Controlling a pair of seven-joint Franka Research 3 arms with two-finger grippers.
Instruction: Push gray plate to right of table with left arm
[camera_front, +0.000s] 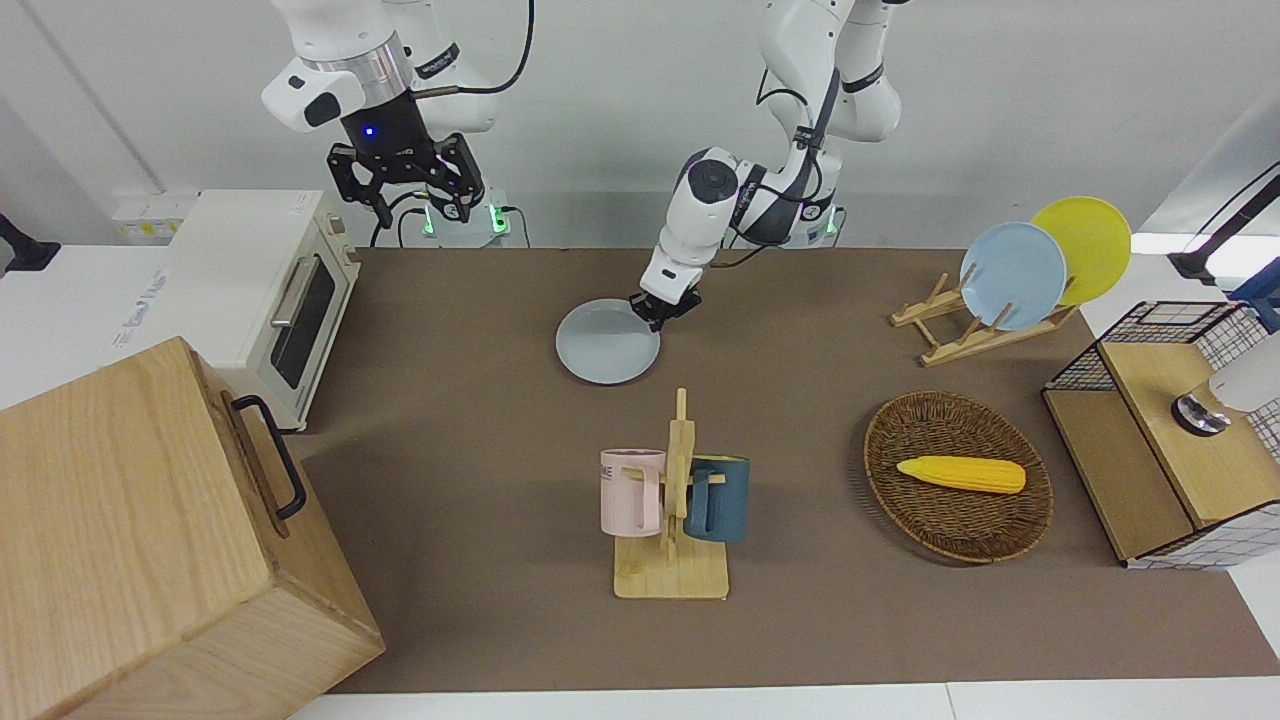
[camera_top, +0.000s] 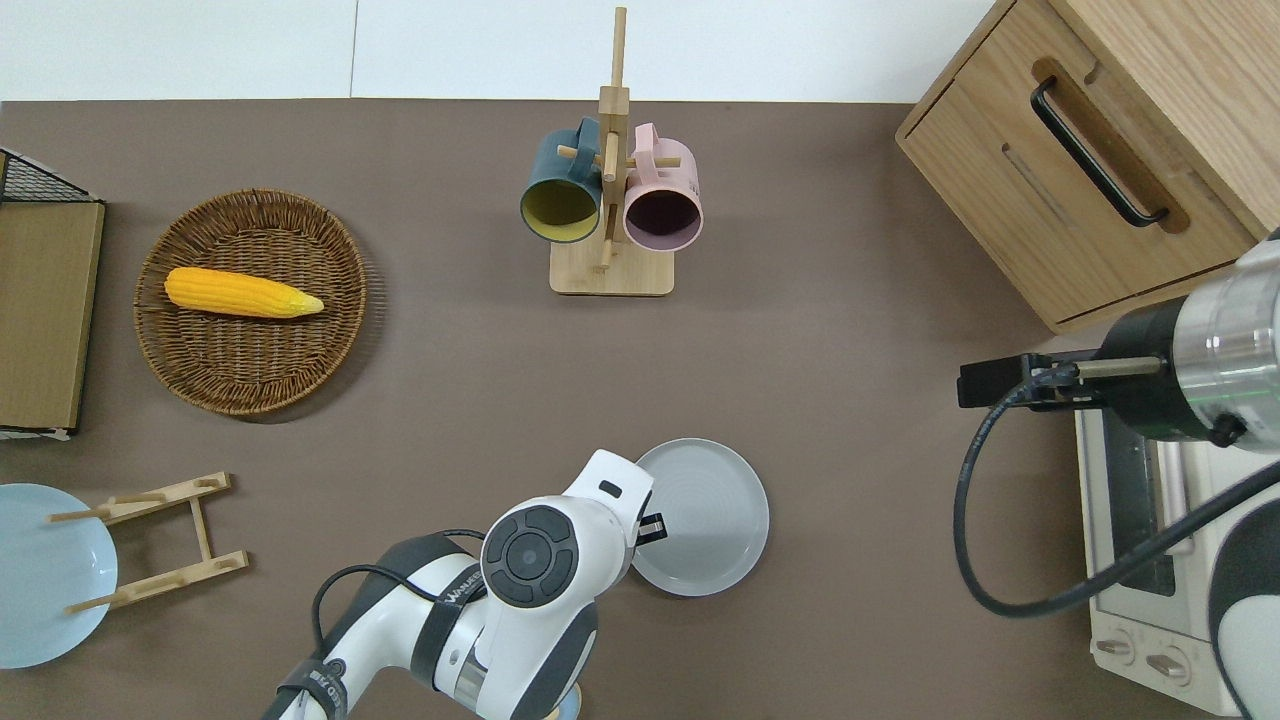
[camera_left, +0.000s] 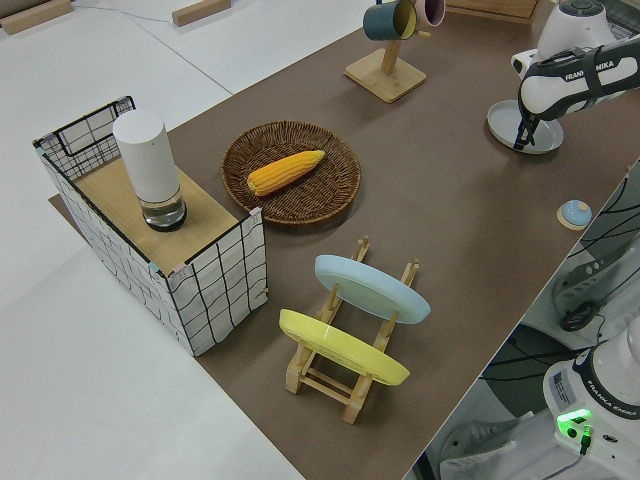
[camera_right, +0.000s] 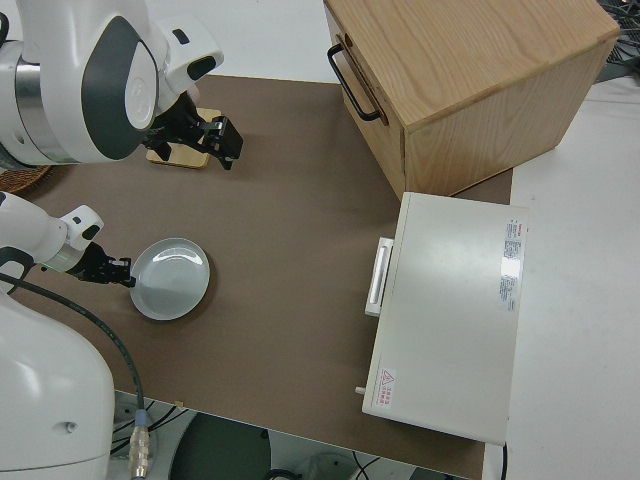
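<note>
And the left gripper (camera_front: 655, 309) is right down at the table (camera_front: 480, 330), its black tip pressed against the rim of the gray plate (camera_front: 606, 342) on the edge facing the left arm's end of the table; whether the fingers are apart or together, I cannot tell from here. From overhead, the left arm (camera_top: 540, 560) hangs over the gripper, and only a small black piece pokes out onto the plate's edge. The plate lies flat on the brown surface, roughly mid-table along its length and in the half nearer the robots, nearer to them than the mug rack (camera_front: 675, 500) with its pink mug (camera_front: 630, 490) and dark blue mug (camera_front: 718, 497). Toward the right arm's end stand the toaster oven (camera_front: 280, 290) and the wooden cabinet (camera_front: 150, 540), both well apart from the plate. Toward the left arm's end, a wicker basket (camera_front: 1000, 530) holds a corn cob (camera_front: 960, 473), and a wooden plate rack (camera_front: 950, 330) carries the sky-blue plate (camera_front: 1012, 275) and the yellow plate (camera_front: 1085, 245) on edge. The right gripper (camera_front: 405, 185) is parked, fingers visibly spread.
</note>
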